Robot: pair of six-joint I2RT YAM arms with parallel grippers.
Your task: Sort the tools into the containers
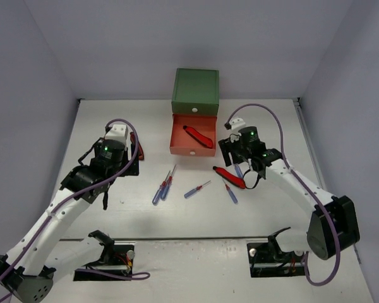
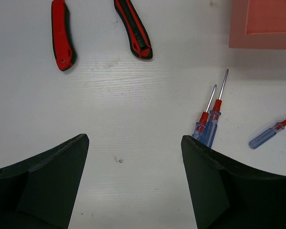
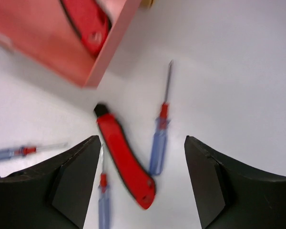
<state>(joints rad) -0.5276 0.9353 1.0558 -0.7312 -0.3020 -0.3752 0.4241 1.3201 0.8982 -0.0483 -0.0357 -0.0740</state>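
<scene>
**Right tool [image 3: 141,139] above the red-handled tool [image 3: 126,160]**

Your right tool stands released, jaws apart and gripping nothing, directly over the red-handled tool, which lies flat on the tabletop [image 3: 238,71]. The tool's long axis runs from far-left to near-right, slanted across the gap between the jaws rather than square to it. A blue-handled screwdriver [image 3: 158,143] lies just beside it. Farther out, to the far left, sits the open orange-red drawer [image 3: 109,52]. Your left tool [image 2: 133,143], likewise released and empty, is well apart, so the right arm is nearer.
</scene>
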